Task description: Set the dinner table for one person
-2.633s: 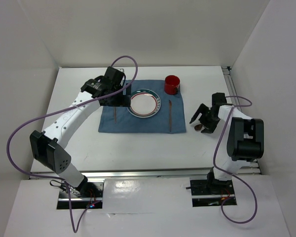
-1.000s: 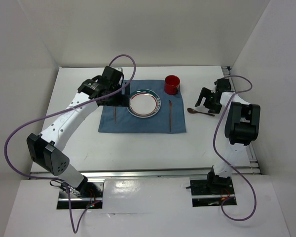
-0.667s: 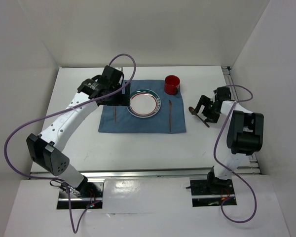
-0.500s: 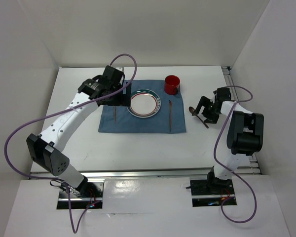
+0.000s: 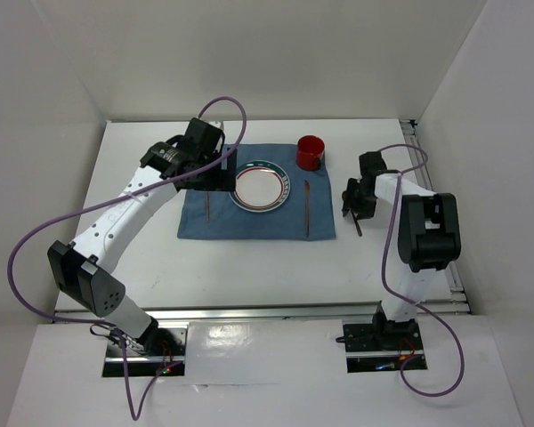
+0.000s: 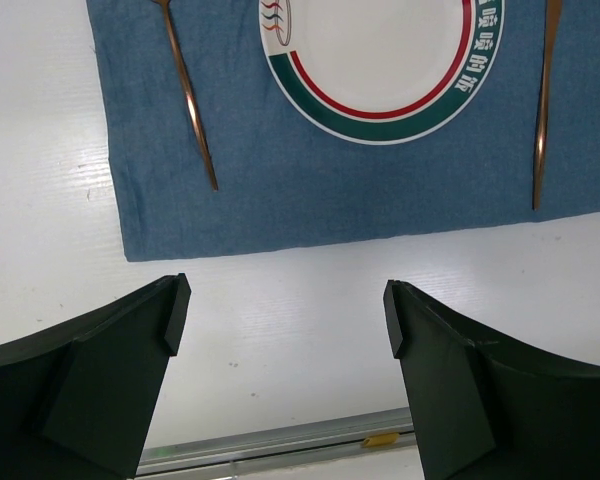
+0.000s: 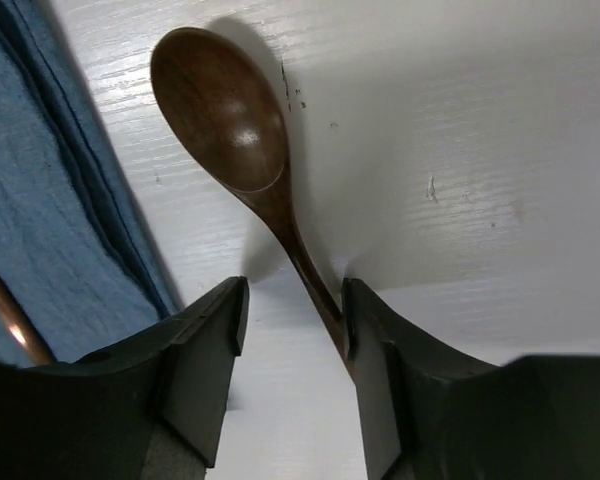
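The dinner table is a white tabletop. On it lies a blue mat with a plate, a thin utensil to its left and another to its right. A red cup stands at the mat's far right corner. A brown wooden spoon lies on the table just right of the mat. My right gripper is low over it, jaws open, the handle between them and against the right finger. My left gripper is open, empty and high above the mat.
An aluminium rail runs along the table's right edge, and another along the near edge. White walls close in the back and sides. The mat's edge is right beside the spoon.
My right gripper has moved only a little and is still just right of the mat's right edge. The spoon has turned, its handle now pointing towards the near edge. The left arm has stayed still.
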Controlling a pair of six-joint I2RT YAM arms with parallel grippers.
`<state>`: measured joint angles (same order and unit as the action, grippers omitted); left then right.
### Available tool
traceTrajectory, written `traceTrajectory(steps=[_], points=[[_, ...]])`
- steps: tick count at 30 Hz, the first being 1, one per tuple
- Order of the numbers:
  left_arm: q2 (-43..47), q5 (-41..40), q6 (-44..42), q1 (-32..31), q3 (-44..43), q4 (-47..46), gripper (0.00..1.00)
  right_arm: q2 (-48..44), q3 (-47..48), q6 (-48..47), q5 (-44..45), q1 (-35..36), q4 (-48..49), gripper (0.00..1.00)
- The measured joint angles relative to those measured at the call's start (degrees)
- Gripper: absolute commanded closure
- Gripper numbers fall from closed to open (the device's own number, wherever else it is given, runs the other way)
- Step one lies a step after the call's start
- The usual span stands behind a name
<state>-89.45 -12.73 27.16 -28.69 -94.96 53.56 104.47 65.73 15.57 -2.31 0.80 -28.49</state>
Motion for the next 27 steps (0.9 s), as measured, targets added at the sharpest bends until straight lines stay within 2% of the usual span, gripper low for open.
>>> traceTrajectory(steps=[4, 5, 7, 8, 10, 16, 27], points=[[0.0, 0.0, 0.0, 0.0, 0.0, 0.0, 0.02, 0.8, 1.0, -0.1, 5.5, 2.4, -1.0, 0.58], [0.0, 0.0, 0.0, 0.0, 0.0, 0.0, 0.02, 0.9, 1.1, -0.2, 6.6, 2.8, -1.2, 0.69], [0.0, 0.0, 0.0, 0.0, 0.0, 0.0, 0.02, 1.0, 1.1, -0.3, 8.2, 3.2, -1.3, 0.79], [0.0, 0.0, 0.0, 0.0, 0.0, 0.0, 0.02, 1.0, 1.1, -0.2, 8.7, 3.2, -1.3, 0.9], [0.0, 0.0, 0.0, 0.0, 0.0, 0.0, 0.02, 1.0, 1.1, -0.2, 9.2, 3.2, -1.4, 0.99], [0.0, 0.0, 0.0, 0.0, 0.0, 0.0, 0.02, 0.9, 1.7, 0.0, 8.5, 3.2, -2.4, 1.0], [0.0, 0.0, 0.0, 0.0, 0.0, 0.0, 0.02, -1.3, 7.3, -0.3, -1.9, 6.5, -4.9, 1.0]])
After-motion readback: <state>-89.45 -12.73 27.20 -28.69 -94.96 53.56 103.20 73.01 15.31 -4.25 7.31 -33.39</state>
